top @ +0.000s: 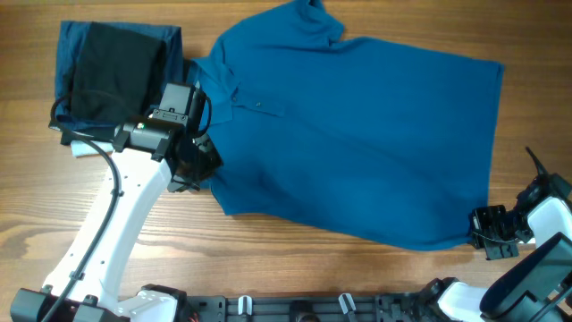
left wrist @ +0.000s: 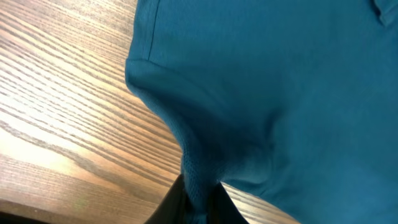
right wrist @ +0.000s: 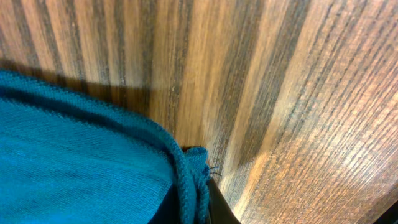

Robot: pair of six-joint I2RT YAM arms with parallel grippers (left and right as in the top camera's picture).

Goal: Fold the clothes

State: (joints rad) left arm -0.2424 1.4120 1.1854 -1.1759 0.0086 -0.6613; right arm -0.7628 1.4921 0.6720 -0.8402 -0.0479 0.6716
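Observation:
A blue polo shirt (top: 357,134) lies spread flat across the table, collar to the left, hem to the right. My left gripper (top: 198,165) is shut on the shirt's near sleeve; in the left wrist view the blue cloth (left wrist: 261,93) is pinched between my fingers (left wrist: 198,208). My right gripper (top: 487,234) is shut on the shirt's near hem corner; in the right wrist view the knitted hem edge (right wrist: 93,168) runs down between my fingers (right wrist: 193,208).
A folded stack of dark clothes (top: 116,63), black on navy, lies at the table's far left. Bare wooden table (top: 295,259) runs along the near side and to the right of the shirt.

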